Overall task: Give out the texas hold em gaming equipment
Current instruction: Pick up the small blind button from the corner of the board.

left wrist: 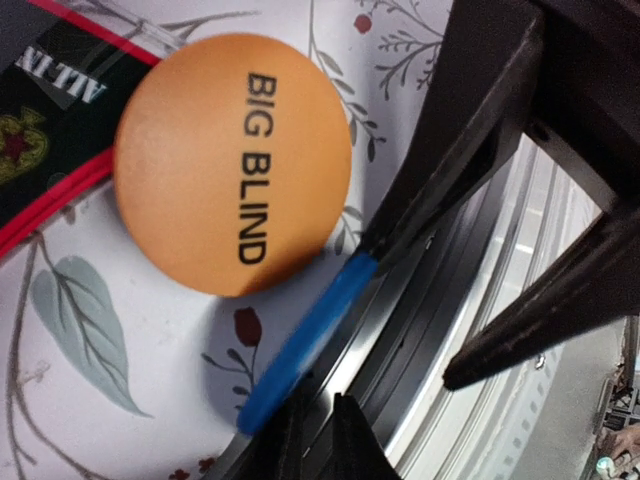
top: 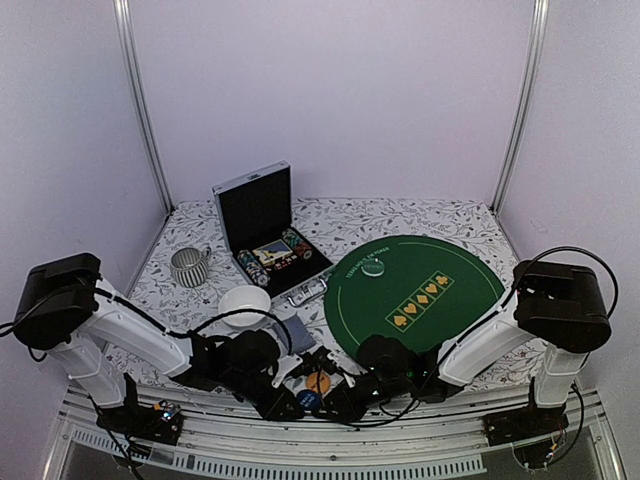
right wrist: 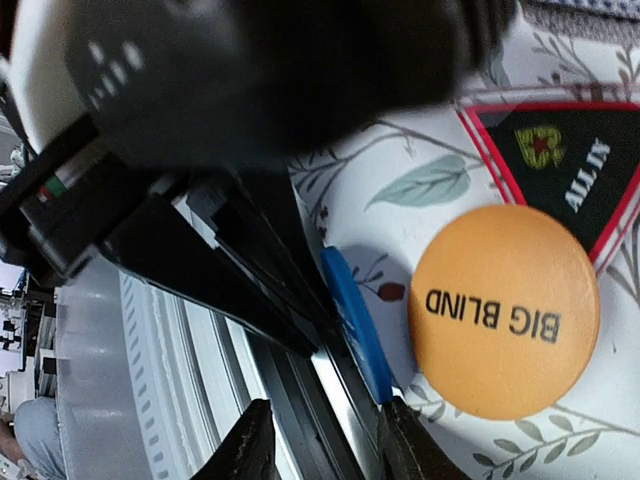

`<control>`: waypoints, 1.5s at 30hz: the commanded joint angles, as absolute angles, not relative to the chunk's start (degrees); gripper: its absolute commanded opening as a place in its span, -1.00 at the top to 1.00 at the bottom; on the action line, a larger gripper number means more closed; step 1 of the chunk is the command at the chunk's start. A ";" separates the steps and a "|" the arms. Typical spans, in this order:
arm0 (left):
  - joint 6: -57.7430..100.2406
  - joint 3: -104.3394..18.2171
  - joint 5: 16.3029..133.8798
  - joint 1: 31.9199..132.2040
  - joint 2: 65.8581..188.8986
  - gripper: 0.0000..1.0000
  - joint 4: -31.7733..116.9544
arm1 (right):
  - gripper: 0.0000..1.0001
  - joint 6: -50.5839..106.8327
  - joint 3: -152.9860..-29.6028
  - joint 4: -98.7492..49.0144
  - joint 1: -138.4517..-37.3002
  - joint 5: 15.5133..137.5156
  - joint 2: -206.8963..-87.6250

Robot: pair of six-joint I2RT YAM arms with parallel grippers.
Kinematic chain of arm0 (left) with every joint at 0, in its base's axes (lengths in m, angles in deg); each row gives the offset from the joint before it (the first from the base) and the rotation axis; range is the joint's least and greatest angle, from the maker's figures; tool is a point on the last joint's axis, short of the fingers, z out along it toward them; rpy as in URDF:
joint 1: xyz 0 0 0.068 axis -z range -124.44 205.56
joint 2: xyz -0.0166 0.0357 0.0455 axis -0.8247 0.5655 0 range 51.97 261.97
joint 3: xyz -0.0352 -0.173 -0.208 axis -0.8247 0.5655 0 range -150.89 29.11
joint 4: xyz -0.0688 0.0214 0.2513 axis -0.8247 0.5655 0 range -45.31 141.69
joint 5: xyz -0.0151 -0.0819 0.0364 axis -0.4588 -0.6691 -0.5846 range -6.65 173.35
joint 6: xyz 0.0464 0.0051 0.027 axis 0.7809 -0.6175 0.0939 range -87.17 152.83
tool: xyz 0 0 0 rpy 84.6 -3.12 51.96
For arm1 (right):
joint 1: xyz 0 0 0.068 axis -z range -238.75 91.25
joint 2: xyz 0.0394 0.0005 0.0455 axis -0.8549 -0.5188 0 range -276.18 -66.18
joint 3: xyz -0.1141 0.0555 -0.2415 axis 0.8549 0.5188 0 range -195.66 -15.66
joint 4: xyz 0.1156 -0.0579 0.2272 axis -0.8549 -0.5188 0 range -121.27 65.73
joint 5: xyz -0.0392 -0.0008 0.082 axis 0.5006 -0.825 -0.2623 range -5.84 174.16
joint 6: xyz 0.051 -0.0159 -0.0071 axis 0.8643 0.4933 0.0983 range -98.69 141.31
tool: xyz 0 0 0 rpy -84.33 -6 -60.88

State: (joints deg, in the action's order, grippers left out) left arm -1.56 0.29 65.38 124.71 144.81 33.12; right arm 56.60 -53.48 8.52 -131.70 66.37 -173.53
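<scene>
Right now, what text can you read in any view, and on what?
"BIG BLIND": on the orange disc.
"ALL IN": on the black red-edged triangle.
White print on the green mat: too small to read.
Blue disc: white print, too small to read.

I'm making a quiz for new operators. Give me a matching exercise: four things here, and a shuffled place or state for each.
1 round orange BIG BLIND disc
2 round blue marker disc
3 black red-edged ALL IN triangle
4 small white bowl

A just in front of the open black case
B tilted up against the fingertips
C corner under a disc
D flat, overlapping another piece

Pairs: 1-D, 2-B, 3-C, 4-A
</scene>
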 commanded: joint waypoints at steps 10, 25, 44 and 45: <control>-3.32 2.04 67.36 123.36 146.04 0.74 31.27 | 0.29 55.55 -52.67 17.36 -129.71 69.84 -173.54; -4.97 3.25 67.53 122.22 145.82 0.80 29.89 | 0.36 52.07 -55.50 17.67 -128.30 66.55 -176.01; -4.89 3.40 67.04 122.02 146.01 0.80 29.46 | 0.94 50.05 -58.27 18.20 -128.37 59.29 -179.02; -4.83 3.44 66.98 121.99 145.87 0.80 29.41 | 0.95 50.12 -58.16 18.18 -128.38 58.95 -178.15</control>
State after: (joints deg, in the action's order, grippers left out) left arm -4.82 2.41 62.75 123.79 145.09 28.51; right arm 49.89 -57.81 17.57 -128.46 61.17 -180.04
